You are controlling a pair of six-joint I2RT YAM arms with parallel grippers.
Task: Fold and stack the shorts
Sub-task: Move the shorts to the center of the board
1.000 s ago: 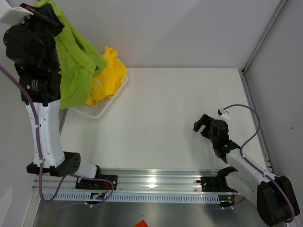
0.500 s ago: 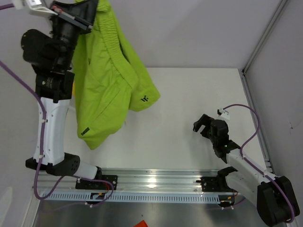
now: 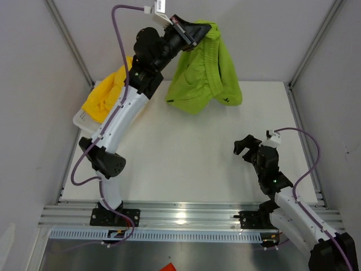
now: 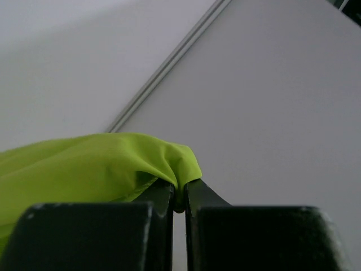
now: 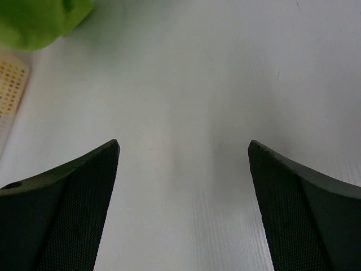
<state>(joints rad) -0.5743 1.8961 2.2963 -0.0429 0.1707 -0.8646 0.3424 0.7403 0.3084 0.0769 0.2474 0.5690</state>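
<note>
The lime green shorts (image 3: 206, 70) hang in the air over the far middle of the table, bunched, with a small dark logo near the lower right corner. My left gripper (image 3: 198, 29) is raised high and shut on their top edge; in the left wrist view a fold of green fabric (image 4: 113, 164) is pinched between the jaws of the left gripper (image 4: 180, 195). The yellow shorts (image 3: 107, 95) lie crumpled in the white basket (image 3: 80, 117) at the far left. My right gripper (image 3: 247, 148) stands open low over the table's right side, and the right gripper (image 5: 183, 149) holds nothing.
The white mesh basket's corner (image 5: 10, 90) shows at the left of the right wrist view, with the green shorts (image 5: 39, 20) above it. White enclosure walls with metal frame bars (image 3: 313, 42) close in the table on three sides.
The left arm has swung the green shorts from the far left rightward to the far middle. The yellow shorts are uncovered. The right gripper shifted slightly.
</note>
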